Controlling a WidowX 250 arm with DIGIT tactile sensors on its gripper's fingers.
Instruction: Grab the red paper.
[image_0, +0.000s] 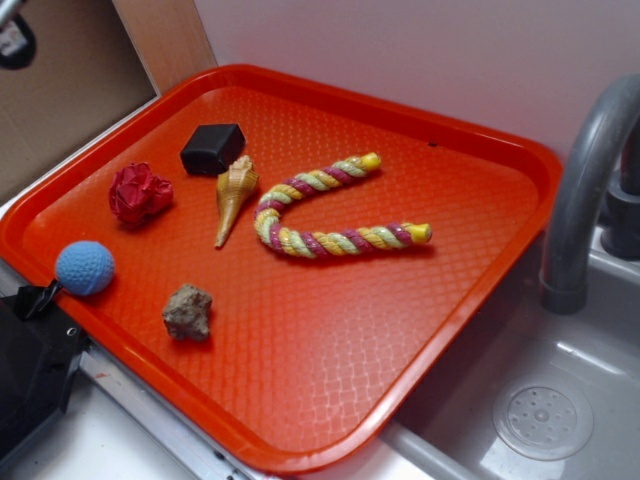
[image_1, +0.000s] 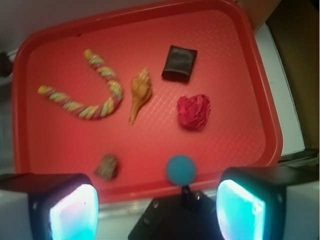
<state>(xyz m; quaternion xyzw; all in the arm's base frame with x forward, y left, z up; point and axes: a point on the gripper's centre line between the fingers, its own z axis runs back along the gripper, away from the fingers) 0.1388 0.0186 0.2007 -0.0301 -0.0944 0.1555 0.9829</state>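
You have nothing done yet: the red paper (image_1: 194, 112) lies untouched on the tray (image_1: 150, 165) between the black block (image_1: 179, 63) and blue ball (image_1: 181, 169), with your jaws spread wide, empty, well above it.

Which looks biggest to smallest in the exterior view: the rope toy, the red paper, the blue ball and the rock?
1. rope toy, clearly largest.
2. red paper and blue ball: near alike, and the ball sits closer to the camera, so no ranking.
3. rock, slightly smallest.
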